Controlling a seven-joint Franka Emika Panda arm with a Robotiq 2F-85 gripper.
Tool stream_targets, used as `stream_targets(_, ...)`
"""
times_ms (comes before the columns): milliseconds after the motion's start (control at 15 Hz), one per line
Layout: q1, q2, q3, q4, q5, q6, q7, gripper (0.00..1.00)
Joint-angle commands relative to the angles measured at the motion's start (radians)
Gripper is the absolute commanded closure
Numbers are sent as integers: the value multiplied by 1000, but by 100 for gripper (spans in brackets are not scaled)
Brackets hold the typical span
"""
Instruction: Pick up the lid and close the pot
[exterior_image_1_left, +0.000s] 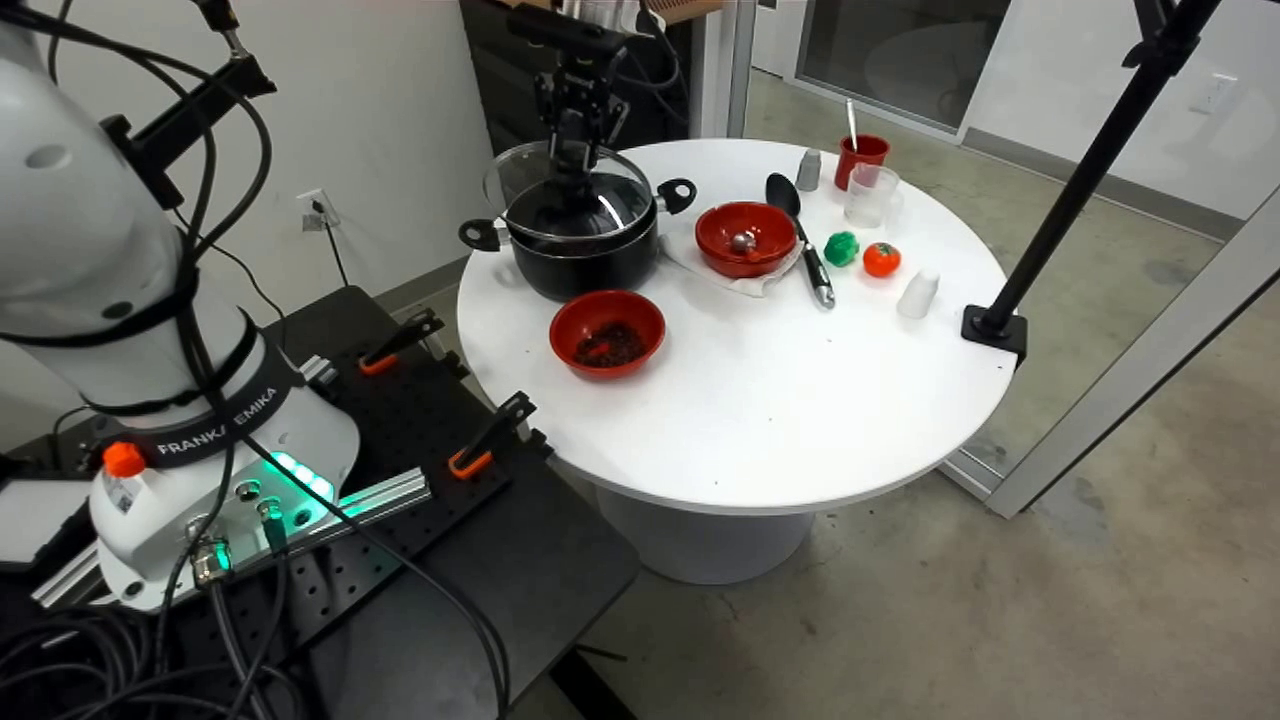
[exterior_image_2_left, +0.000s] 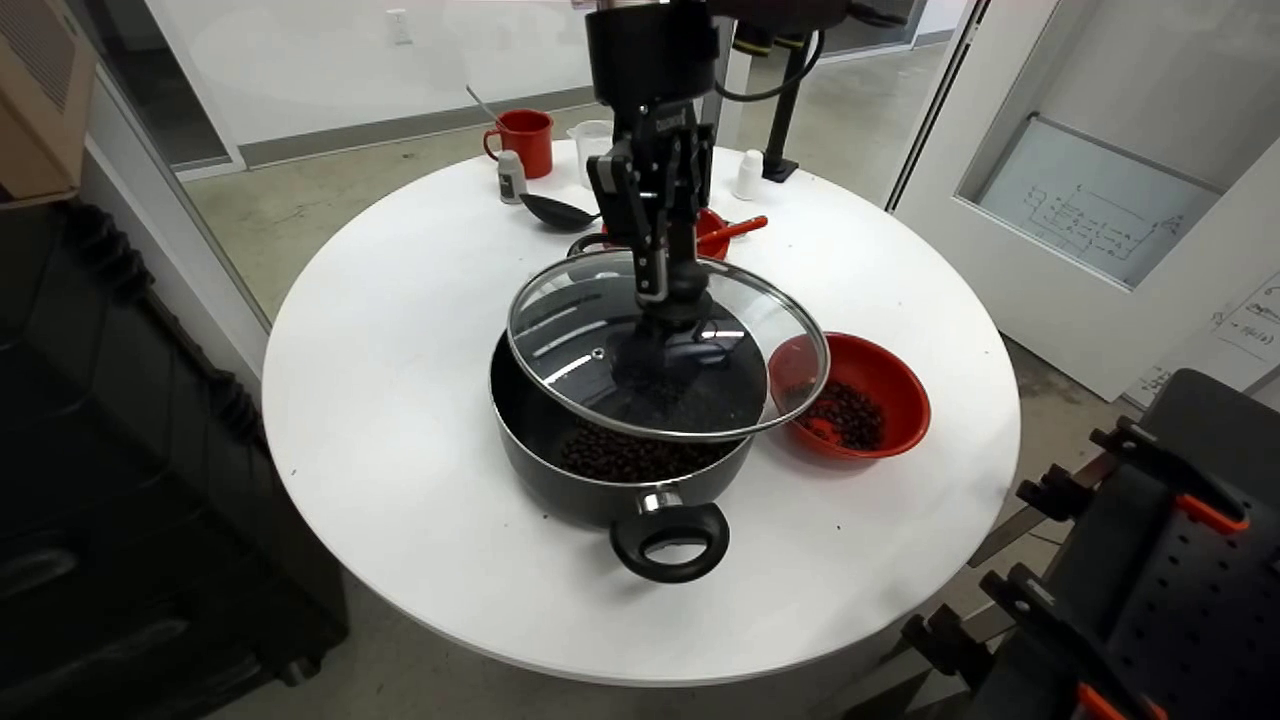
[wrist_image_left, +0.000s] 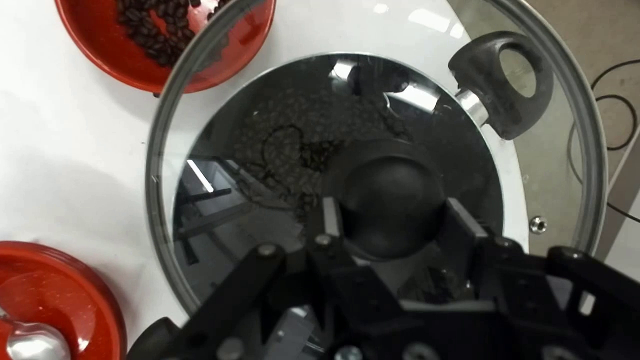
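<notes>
The clear glass lid (exterior_image_2_left: 590, 340) with a metal rim hangs tilted from my gripper (exterior_image_2_left: 668, 285), over the black pot (exterior_image_2_left: 560, 490). My gripper (wrist_image_left: 397, 215) is shut on the lid's black knob (wrist_image_left: 392, 200). In an exterior view the lid sits off-centre, and the near part of the pot is uncovered, showing dark beans inside. In the other angle the lid (exterior_image_1_left: 625, 200) overlaps the top of the pot (exterior_image_1_left: 590, 275). I cannot tell whether the rim touches the pot. In the wrist view a pot handle (wrist_image_left: 515, 105) shows through the glass.
A red bowl of beans (exterior_image_2_left: 850, 400) stands close beside the pot, partly under the lid's edge in that view. Red bowls with a metal spoon (exterior_image_1_left: 745, 240), a black ladle (exterior_image_1_left: 815, 265), a red mug (exterior_image_1_left: 862, 160) and a toy tomato (exterior_image_1_left: 881, 260) stand farther along the white table (exterior_image_1_left: 780, 400).
</notes>
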Motion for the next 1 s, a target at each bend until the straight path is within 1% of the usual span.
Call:
stream_targets(0, 15, 35, 4, 37, -29, 17, 45, 75)
stream_targets(467, 25, 82, 3, 43, -29, 126, 81, 75)
stream_targets(733, 24, 88, 2, 37, -31, 165, 87, 75)
stream_targets(933, 25, 92, 0, 35, -34, 172, 89, 75)
